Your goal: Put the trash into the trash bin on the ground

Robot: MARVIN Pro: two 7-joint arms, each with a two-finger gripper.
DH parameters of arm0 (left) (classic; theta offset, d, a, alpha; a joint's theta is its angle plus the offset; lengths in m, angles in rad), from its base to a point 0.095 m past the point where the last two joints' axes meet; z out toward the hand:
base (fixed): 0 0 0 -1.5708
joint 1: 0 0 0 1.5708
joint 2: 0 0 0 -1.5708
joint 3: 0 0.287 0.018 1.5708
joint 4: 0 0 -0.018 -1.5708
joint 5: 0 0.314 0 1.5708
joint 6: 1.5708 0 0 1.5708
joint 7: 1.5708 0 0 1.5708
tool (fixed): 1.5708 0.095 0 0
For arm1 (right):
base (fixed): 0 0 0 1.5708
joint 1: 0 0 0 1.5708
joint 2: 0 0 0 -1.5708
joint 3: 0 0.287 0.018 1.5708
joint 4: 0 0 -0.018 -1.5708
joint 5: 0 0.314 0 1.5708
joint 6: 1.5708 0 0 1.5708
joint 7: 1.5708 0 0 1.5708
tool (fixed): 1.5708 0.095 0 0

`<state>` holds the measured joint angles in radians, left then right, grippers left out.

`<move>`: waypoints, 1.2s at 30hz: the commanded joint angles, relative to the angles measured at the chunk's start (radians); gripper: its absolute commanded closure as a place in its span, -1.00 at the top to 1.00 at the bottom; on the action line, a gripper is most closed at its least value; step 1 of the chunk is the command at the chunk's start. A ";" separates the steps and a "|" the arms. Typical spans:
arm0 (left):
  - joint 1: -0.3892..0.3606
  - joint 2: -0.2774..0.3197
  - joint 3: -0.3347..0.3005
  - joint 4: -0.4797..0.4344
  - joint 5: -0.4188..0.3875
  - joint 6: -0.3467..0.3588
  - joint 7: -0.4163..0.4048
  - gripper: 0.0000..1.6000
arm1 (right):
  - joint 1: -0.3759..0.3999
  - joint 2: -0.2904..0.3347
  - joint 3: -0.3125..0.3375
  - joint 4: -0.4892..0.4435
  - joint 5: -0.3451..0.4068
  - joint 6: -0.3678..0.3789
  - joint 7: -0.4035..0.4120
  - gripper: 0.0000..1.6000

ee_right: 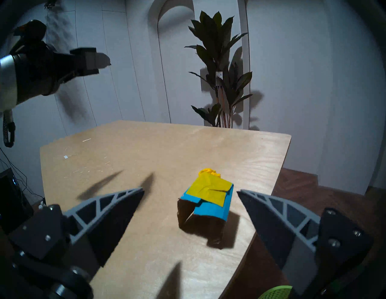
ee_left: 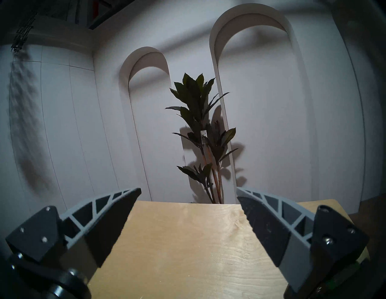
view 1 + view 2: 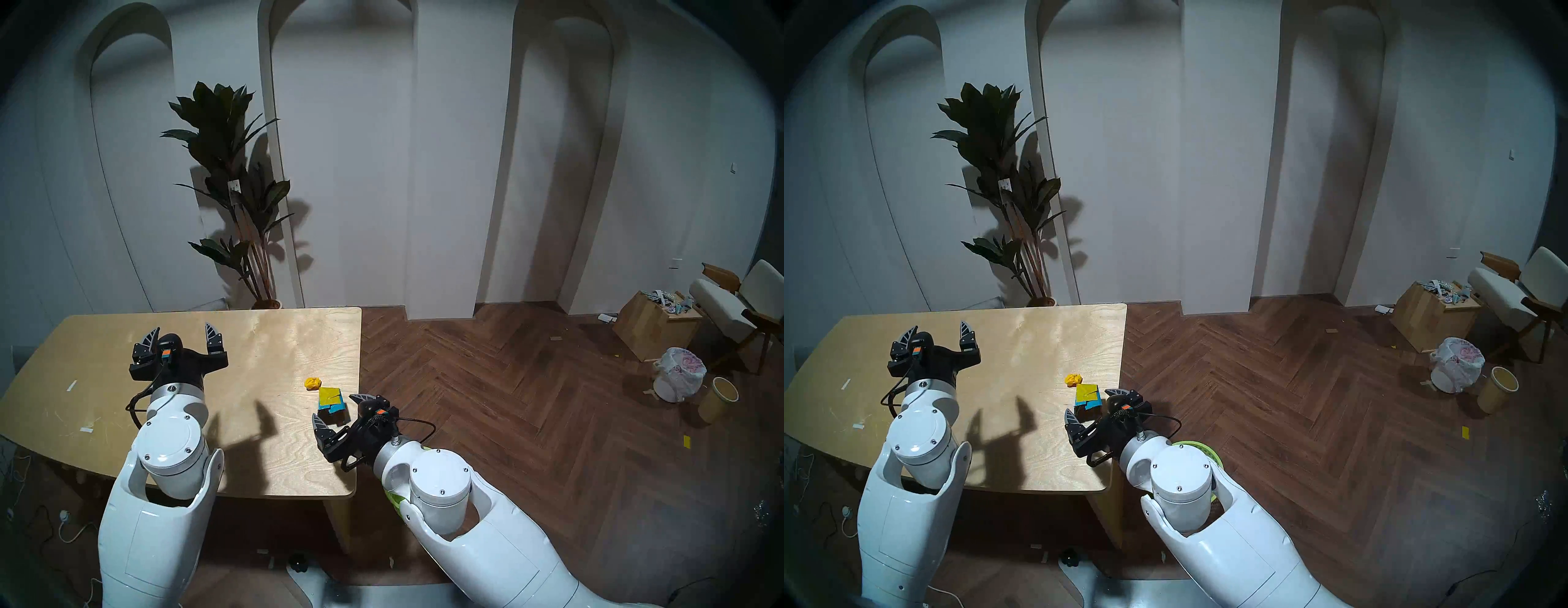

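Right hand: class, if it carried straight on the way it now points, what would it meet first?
Probably the crushed yellow-and-blue box, lying just ahead between the open right hand's fingers; the yellow paper ball sits behind it. Depth is uncertain.

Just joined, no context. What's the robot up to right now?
It's clearing trash off the table into a green bin on the floor by the table's corner. Nothing is held yet. The right gripper is open, lined up on the crushed box near the table's right edge; the paper ball lies just behind the box. The left gripper is open and empty, hovering over the table's left part.
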<state>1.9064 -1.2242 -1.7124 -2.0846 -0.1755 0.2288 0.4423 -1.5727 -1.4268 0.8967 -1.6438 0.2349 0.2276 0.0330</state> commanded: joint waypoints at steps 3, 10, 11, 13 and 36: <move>0.126 0.034 -0.088 -0.130 -0.081 0.075 -0.081 1.00 | 0.103 -0.045 -0.061 0.063 0.097 -0.044 -0.082 1.00; 0.152 0.045 -0.135 -0.140 -0.134 0.112 -0.135 1.00 | 0.154 -0.066 -0.112 0.139 0.166 -0.106 -0.170 1.00; 0.157 0.048 -0.143 -0.144 -0.143 0.118 -0.145 1.00 | 0.168 -0.073 -0.125 0.162 0.180 -0.124 -0.188 1.00; 0.160 0.049 -0.149 -0.147 -0.150 0.123 -0.154 1.00 | 0.183 -0.081 -0.139 0.185 0.189 -0.142 -0.206 1.00; 0.173 0.057 -0.172 -0.155 -0.178 0.138 -0.186 1.00 | 0.317 -0.174 -0.255 0.441 0.241 -0.297 -0.294 -0.33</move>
<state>2.0848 -1.1744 -1.8752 -2.2153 -0.3618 0.3762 0.2548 -1.3063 -1.5511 0.6558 -1.2110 0.4739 -0.0136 -0.2548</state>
